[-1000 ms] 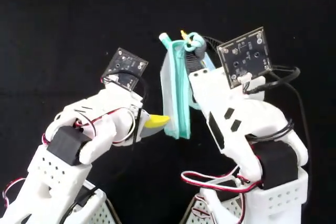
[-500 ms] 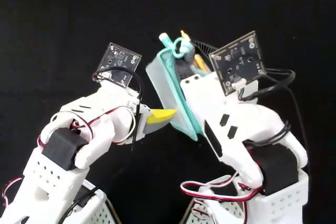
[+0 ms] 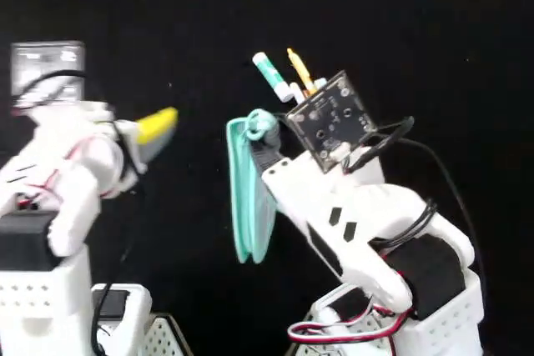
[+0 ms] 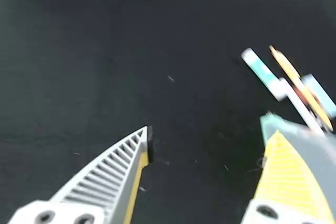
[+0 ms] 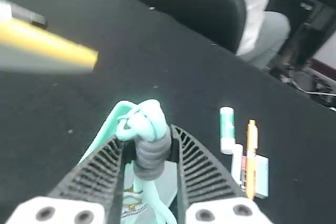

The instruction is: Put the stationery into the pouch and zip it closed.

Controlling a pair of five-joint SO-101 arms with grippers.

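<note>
Two right fingers pinch the cord loop of the mint pouch (seen edge-on from above); left fingers are spread, well apart from it; orange pen and teal-white tube lie just beyond the pouch.

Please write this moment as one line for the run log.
right gripper: shut on pouch | left gripper: open, empty | stationery: on table, outside pouch

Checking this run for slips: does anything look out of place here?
No. The pouch is held up on edge by its looped pull in the right gripper, while the stationery lies outside it on the table. The left gripper is open and empty, apart from both.
</note>
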